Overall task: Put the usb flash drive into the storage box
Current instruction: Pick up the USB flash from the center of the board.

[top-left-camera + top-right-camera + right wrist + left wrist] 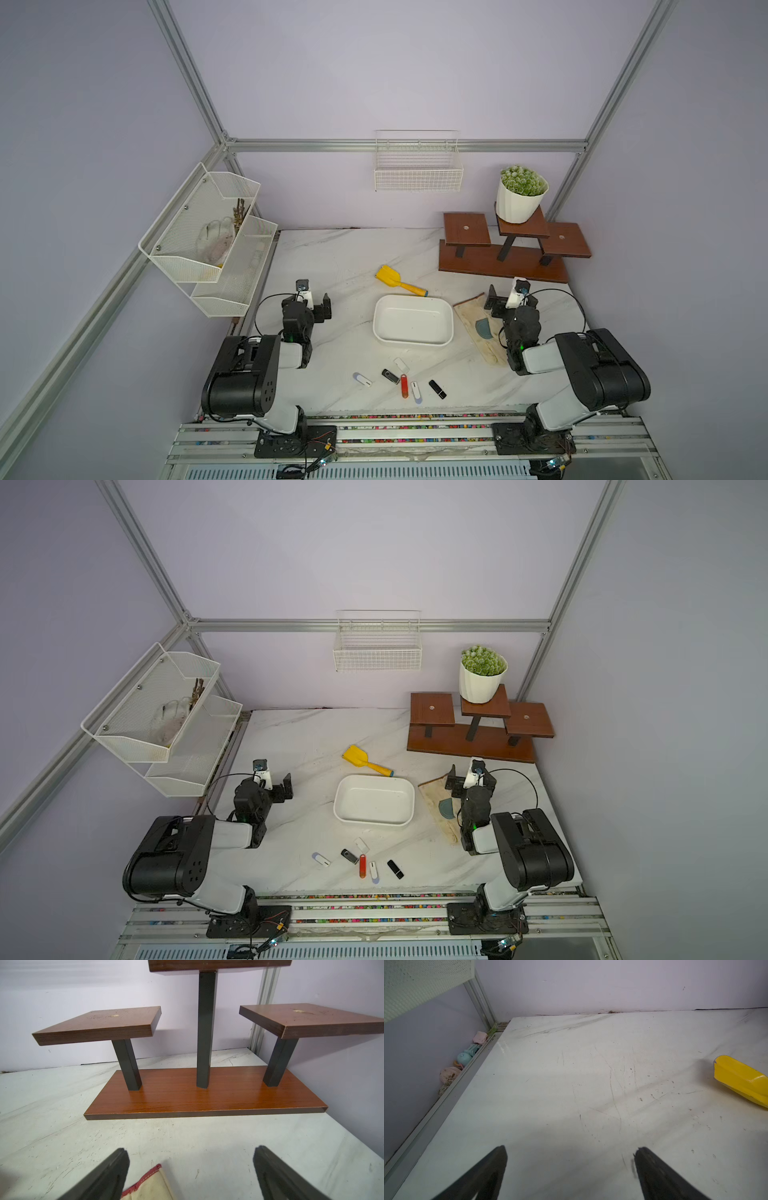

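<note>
The storage box (412,341), a shallow white tub with rounded corners, lies mid-table with its long axis running side to side. It sits between the left gripper (571,1150) and the right gripper (190,1150), both spread wide and empty (the right one above a canvas glove (149,1184)). On the robot's side of the box, well apart from both grippers, the slim red usb flash drive (404,385) points its long axis at the box, and the black usb flash drive (437,389) lies slanted near it.

Left claw (571,1150) and right claw (191,1151) are logged: two. Behind them six drives (404,385) are counted (three white, two black, one red). One each is tallied: box (415,343), scoop (390,275), glove (468,318), stand (498,266), plant (519,203), basket (417,176), rack (195,249).
</note>
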### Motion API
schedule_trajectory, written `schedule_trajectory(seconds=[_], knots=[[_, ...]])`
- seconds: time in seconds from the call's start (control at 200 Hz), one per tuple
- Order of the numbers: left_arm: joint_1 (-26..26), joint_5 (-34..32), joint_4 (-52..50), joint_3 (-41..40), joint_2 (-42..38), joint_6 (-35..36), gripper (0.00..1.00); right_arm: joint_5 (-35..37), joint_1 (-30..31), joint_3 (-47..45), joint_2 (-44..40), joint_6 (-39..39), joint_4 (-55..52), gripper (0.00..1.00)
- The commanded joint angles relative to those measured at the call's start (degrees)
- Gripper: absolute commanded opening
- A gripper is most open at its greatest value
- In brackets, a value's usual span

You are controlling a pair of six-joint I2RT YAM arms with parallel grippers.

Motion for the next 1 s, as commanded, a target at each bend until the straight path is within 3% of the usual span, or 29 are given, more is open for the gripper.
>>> schedule_trajectory(seconds=[0.0, 0.995], knots=[[0.40, 0.76, 2.24, 1.49, -0.01, 0.96, 1.00, 0.68, 0.50, 0.66, 0.73, -0.51, 0.84, 0.99], [0.45, -0.41, 1.78, 1.86, 0.24, 0.08, 1.00, 0.69, 0.44, 0.75, 0.86, -0.52, 0.85, 0.99]])
